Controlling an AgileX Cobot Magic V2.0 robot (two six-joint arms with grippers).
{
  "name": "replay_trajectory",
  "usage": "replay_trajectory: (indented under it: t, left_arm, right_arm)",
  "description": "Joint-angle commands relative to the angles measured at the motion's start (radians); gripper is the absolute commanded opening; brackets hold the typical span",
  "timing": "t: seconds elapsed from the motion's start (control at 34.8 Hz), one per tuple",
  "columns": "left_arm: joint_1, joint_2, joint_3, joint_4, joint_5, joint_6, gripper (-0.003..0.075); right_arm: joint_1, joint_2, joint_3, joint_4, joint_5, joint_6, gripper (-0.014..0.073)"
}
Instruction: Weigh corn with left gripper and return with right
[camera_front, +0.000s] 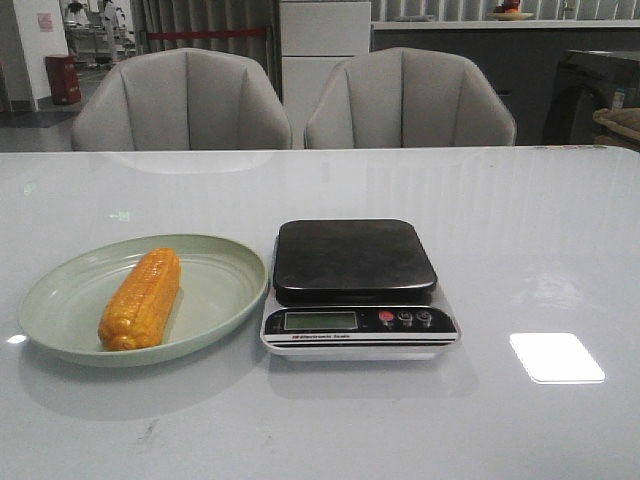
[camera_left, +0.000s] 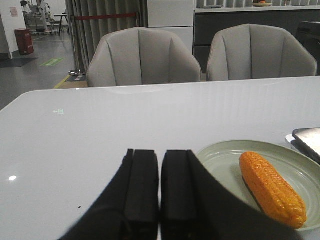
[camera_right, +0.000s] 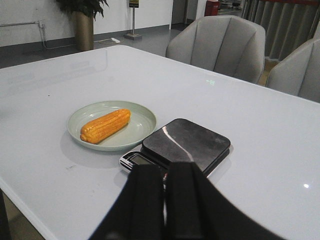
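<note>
The orange-yellow corn (camera_front: 141, 297) lies on a pale green plate (camera_front: 215, 291) at the table's front left. It also shows in the left wrist view (camera_left: 271, 187) and the right wrist view (camera_right: 105, 125). The scale (camera_front: 358, 288) with its bare black platform stands right of the plate. My left gripper (camera_left: 160, 155) is shut and empty, well above the table, with the plate (camera_left: 220, 157) just beside it. My right gripper (camera_right: 165, 169) is shut and empty, held back from the scale (camera_right: 186, 142). Neither gripper shows in the front view.
Two grey chairs (camera_front: 183, 100) (camera_front: 408, 98) stand at the table's far edge. The glossy white table (camera_front: 540, 250) reflects a bright light patch at the front right. A plant pot (camera_right: 84, 30) stands on the floor beyond the table.
</note>
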Motion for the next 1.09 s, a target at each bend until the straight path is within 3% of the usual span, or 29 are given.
replay_trajectory:
  t: [0.0, 0.63, 0.89, 1.06]
  left_arm:
    - [0.001, -0.022, 0.032, 0.0, -0.07, -0.005, 0.0133]
    - [0.001, -0.022, 0.032, 0.0, -0.07, -0.005, 0.0133]
    - [0.001, -0.022, 0.032, 0.0, -0.07, -0.005, 0.0133]
    - [0.001, -0.022, 0.032, 0.0, -0.07, -0.005, 0.0133]
  right_arm:
    - [-0.004, 0.011, -0.025, -0.019, -0.081, -0.008, 0.0182]
    - [-0.024, 0.012, -0.019, -0.019, -0.082, -0.008, 0.0182]
    - [-0.407, 0.012, 0.018, 0.023, -0.12, -0.008, 0.0182]
    - [-0.593, 0.008, 0.105, 0.085, -0.284, -0.008, 0.0182]
